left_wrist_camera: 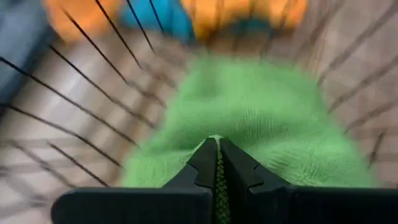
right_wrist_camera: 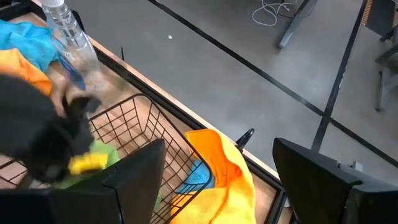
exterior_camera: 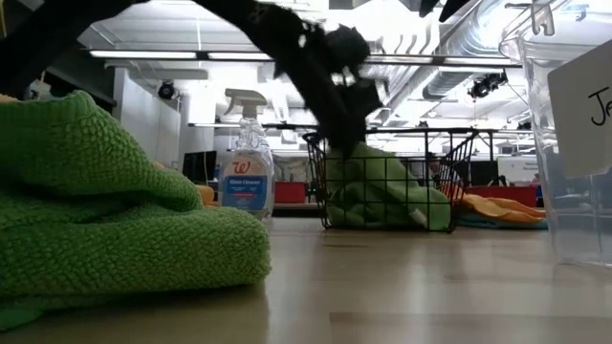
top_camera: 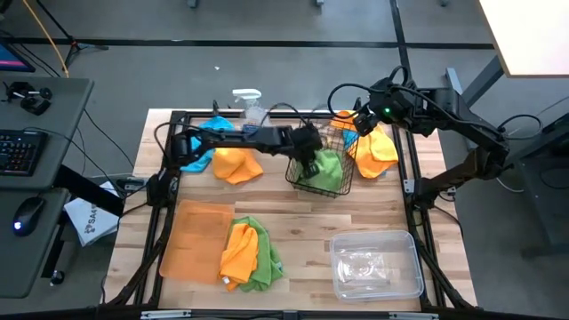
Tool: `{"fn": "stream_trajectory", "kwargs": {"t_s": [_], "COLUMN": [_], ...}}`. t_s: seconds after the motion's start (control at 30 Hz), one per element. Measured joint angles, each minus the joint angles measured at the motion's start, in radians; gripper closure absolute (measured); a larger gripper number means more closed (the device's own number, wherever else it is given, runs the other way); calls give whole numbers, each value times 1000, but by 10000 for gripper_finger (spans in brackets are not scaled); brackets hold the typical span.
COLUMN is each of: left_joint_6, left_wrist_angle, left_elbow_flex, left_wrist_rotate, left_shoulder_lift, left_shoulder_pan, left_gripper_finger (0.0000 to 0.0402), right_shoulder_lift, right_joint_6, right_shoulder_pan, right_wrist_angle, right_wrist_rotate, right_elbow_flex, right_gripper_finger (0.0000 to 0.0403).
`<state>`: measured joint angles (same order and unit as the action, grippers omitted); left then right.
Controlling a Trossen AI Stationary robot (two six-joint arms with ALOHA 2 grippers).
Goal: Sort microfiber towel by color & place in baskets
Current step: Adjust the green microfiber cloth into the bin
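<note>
Left to right, from overhead: your left gripper (top_camera: 308, 165) reaches down into the black wire basket (top_camera: 293, 178), fingers pressed together on a pinch of the green towel (top_camera: 329, 169) lying inside. Only the left wrist view shows this grip: green fabric runs up the seam between the two closed fingers (left_wrist_camera: 196, 171), and the towel (left_wrist_camera: 261, 118) spreads forward from them across the basket floor. Its long axis cannot be told, since it lies bunched.

The low view adds what the overhead one hides: the towel (exterior_camera: 382, 196) heaps against the basket's mesh wall (exterior_camera: 320, 182), with the spray bottle (exterior_camera: 247, 172) standing beside the basket.

Well behind the left gripper, on its arm's side, lie a blue towel (top_camera: 197, 151) and an orange towel (top_camera: 236, 164). Nearer the table's front, an orange towel over a green one (top_camera: 249, 253) rests beside the orange tray (top_camera: 191, 236); the clear bin (top_camera: 373, 265) stands farther right.

Your right gripper (top_camera: 360, 123) hovers beyond the basket above an orange towel (top_camera: 378, 151), its fingers (right_wrist_camera: 134, 180) spread wide apart and holding nothing.
</note>
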<state>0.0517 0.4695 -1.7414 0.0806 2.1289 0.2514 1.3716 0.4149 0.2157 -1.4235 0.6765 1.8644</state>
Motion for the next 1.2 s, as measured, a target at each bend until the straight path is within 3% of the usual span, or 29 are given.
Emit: {"fn": "stream_trajectory", "kwargs": {"t_s": [0.27, 0.43, 0.5, 0.67, 0.83, 0.97, 1.2], "left_joint_6": [0, 19, 30, 113, 150, 76, -19], "left_wrist_angle": [63, 98, 33, -207, -306, -305, -229], "left_elbow_flex": [-2, 15, 51, 176, 212, 202, 134], "left_wrist_rotate": [9, 6, -19, -189, -190, -172, -149], "left_shoulder_lift": [-149, -221, -234, -226, -211, -216, -215], "left_shoulder_pan": [33, 32, 26, -7, -34, -36, -36], "left_gripper_finger": [401, 401, 401, 401, 395, 357, 250], "right_shoulder_lift": [0, -1, -1, 0, -9, -26, -37], "right_joint_6": [-4, -15, -31, -31, -30, -58, -167], "right_shoulder_pan": [0, 0, 0, 0, 0, 0, 0], "right_wrist_angle": [15, 16, 21, 29, 42, 90, 210], "right_wrist_rotate": [-1, -62, -103, -146, -173, -246, -397], "right_elbow_flex": [0, -35, -75, -202, -273, -306, -367], "right_gripper_finger": [108, 108, 108, 108, 108, 108, 108]}}
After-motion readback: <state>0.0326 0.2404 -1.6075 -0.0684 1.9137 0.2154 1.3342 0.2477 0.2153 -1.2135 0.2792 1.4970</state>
